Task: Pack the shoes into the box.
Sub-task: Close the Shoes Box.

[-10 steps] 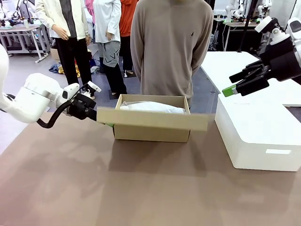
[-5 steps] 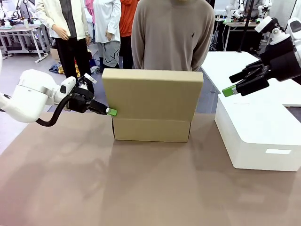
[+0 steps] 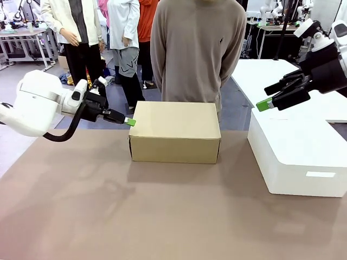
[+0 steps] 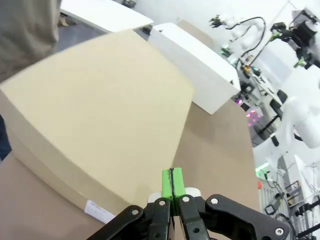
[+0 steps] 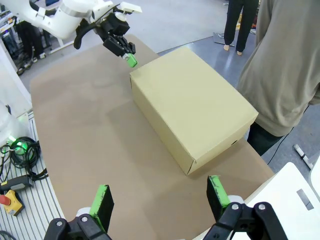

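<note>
The tan cardboard box (image 3: 175, 131) stands on the brown table with its flap lid down flat, so the shoes inside are hidden. My left gripper (image 3: 129, 122) hovers shut with nothing in it just off the box's upper left corner; in the left wrist view its green pads (image 4: 172, 183) are pressed together above the lid (image 4: 100, 105). My right gripper (image 3: 264, 104) hangs open high at the right, above the white block. In the right wrist view its fingertips (image 5: 103, 199) spread wide short of the box (image 5: 192, 112), and the left gripper (image 5: 131, 61) shows by the box's far corner.
A big white rectangular block (image 3: 298, 154) sits on the table's right side, close beside the box. A person in a beige sweater (image 3: 198, 51) stands right behind the box with hands behind the back. The near half of the table (image 3: 162, 216) is bare.
The box's lid swung from hanging open in front, through upright, down to flat and closed. My left gripper rose and drew slightly back off the lid. The right arm stayed still.
</note>
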Action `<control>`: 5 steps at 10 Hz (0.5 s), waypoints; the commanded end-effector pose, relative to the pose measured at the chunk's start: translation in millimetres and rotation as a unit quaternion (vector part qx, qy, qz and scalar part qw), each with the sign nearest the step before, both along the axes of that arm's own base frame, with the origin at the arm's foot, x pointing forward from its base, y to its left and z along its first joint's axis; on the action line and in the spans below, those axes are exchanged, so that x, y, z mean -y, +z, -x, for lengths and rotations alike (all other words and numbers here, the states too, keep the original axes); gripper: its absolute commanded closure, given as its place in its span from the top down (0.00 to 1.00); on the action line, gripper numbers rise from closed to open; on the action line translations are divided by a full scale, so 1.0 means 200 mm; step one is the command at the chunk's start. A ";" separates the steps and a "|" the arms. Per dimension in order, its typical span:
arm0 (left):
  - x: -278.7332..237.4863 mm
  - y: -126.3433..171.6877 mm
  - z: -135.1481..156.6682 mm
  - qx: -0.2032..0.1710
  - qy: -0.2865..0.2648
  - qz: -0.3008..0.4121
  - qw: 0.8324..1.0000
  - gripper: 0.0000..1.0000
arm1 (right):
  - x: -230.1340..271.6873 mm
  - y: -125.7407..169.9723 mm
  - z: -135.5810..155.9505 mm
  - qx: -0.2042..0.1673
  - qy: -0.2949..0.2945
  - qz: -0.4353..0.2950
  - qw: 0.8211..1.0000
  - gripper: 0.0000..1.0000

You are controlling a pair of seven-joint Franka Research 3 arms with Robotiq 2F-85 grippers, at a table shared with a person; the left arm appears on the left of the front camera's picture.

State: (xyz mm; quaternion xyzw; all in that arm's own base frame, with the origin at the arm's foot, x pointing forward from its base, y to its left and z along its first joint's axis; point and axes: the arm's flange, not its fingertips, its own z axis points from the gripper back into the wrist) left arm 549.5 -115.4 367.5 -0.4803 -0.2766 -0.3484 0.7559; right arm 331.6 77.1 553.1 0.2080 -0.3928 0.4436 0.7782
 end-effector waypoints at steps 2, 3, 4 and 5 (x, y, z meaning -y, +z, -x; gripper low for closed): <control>-0.02 0.03 0.02 -0.011 -0.012 0.008 1.000 0.00 | 0.00 0.00 -0.01 0.005 0.008 -0.007 1.000 1.00; 0.00 0.01 0.00 0.004 0.010 -0.002 1.000 0.00 | 0.00 0.00 -0.01 0.005 0.008 -0.007 1.000 1.00; 0.00 0.01 0.00 0.004 0.010 -0.002 1.000 0.00 | 0.00 0.00 -0.01 0.005 0.008 -0.007 1.000 1.00; 0.00 0.01 0.00 0.004 0.010 -0.002 1.000 0.00 | 0.00 0.00 -0.01 0.005 0.008 -0.007 1.000 1.00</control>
